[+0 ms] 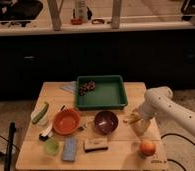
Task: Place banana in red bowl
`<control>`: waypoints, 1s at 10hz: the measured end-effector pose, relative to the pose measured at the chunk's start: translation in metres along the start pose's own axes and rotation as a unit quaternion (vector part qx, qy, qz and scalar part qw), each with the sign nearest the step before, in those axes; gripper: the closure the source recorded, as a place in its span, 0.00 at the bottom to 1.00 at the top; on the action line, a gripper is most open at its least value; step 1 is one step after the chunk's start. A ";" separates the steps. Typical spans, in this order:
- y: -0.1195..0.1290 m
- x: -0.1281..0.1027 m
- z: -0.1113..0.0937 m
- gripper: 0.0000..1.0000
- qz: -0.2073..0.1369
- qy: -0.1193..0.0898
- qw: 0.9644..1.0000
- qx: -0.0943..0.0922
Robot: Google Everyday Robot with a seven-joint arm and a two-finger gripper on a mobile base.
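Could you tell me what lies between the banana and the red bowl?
A purple bowl, in the camera view; the gripper is by the banana.

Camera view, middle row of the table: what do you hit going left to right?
green oblong item → red bowl → purple bowl → banana. The tool is down at the banana and overlaps it, so it is left unranked.
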 end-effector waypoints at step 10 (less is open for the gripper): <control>0.000 0.000 -0.037 1.00 -0.013 0.010 1.000 0.021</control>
